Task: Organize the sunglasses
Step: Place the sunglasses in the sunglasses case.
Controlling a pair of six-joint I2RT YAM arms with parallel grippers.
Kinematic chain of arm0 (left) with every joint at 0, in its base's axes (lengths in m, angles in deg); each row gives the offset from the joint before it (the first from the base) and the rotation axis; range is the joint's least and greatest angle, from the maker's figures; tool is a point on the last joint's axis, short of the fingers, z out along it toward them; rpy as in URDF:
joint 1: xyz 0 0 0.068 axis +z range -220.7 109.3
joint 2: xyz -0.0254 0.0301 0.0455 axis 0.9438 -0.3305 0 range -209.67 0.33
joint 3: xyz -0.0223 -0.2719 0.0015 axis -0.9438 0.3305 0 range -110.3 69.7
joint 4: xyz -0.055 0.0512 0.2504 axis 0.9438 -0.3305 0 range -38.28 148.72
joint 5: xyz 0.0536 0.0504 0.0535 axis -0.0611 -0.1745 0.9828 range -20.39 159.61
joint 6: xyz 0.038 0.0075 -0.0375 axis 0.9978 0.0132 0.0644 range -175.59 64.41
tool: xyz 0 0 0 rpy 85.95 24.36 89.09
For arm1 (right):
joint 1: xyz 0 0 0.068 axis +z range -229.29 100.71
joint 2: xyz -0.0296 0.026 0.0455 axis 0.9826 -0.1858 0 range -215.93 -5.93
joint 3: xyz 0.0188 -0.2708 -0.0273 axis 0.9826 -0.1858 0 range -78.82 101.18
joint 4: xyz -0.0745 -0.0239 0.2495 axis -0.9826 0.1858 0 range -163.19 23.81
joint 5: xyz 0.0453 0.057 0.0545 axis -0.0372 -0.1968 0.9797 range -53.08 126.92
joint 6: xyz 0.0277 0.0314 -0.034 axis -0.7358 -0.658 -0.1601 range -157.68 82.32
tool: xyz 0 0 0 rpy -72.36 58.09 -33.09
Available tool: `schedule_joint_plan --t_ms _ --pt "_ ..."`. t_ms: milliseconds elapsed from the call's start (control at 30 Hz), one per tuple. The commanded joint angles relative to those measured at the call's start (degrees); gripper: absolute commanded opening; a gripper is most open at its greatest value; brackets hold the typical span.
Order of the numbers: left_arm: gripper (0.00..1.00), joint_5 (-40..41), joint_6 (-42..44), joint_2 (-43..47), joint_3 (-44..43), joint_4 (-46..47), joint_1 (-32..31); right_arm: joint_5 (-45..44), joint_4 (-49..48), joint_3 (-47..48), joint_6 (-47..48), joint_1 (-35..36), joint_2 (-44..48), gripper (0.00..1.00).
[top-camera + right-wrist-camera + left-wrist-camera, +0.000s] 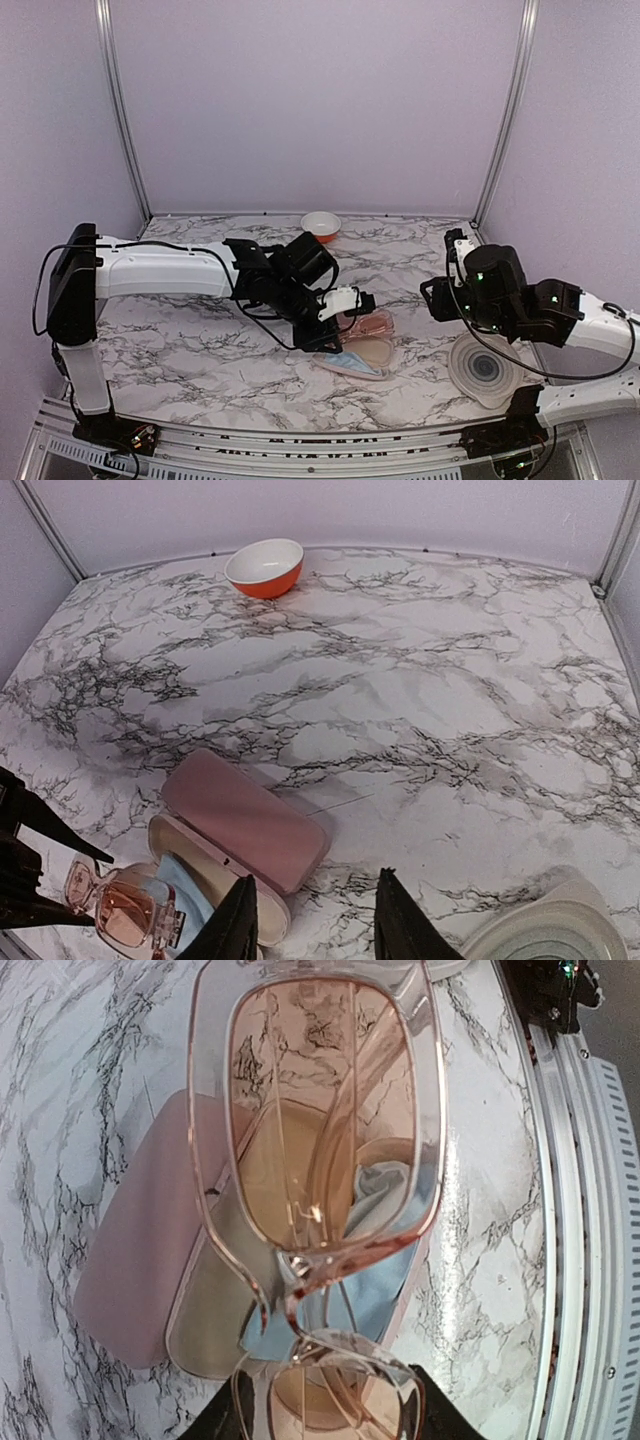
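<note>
My left gripper (pixel 345 302) is shut on a pair of sunglasses (pixel 320 1140) with orange-brown lenses and a clear pinkish frame, gripping it at one lens. It holds the pair just above an open pink case (pixel 140 1260) that has a light blue cloth (pixel 372 1280) inside. The sunglasses (pixel 125 912), case (pixel 245 820) and cloth (pixel 187 890) also show in the right wrist view. In the top view the sunglasses (pixel 368 323) hang over the case (pixel 368 351). My right gripper (pixel 315 920) is open and empty, held above the table to the right of the case. The pale pair is in view.
An orange bowl (pixel 320 224) stands at the back middle of the marble table (pixel 190 340). A round grey plate (pixel 483 368) lies at the front right, under my right arm. The table's metal front rail (pixel 590 1210) runs close by the case.
</note>
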Motion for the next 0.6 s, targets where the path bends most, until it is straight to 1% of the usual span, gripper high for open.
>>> schedule_joint_plan --t_ms 0,267,567 --pt "0.27 0.35 7.56 -3.86 -4.13 -6.27 -0.53 0.41 0.31 -0.62 0.38 -0.45 -0.10 0.39" --pt "0.27 2.90 13.01 -10.21 -8.84 -10.05 -0.81 1.99 -0.51 -3.08 0.70 -0.41 1.39 0.39" --pt "0.27 5.13 18.54 -12.41 -10.07 -13.05 -0.98 2.90 -1.00 -5.19 0.48 -0.47 2.61 0.39"
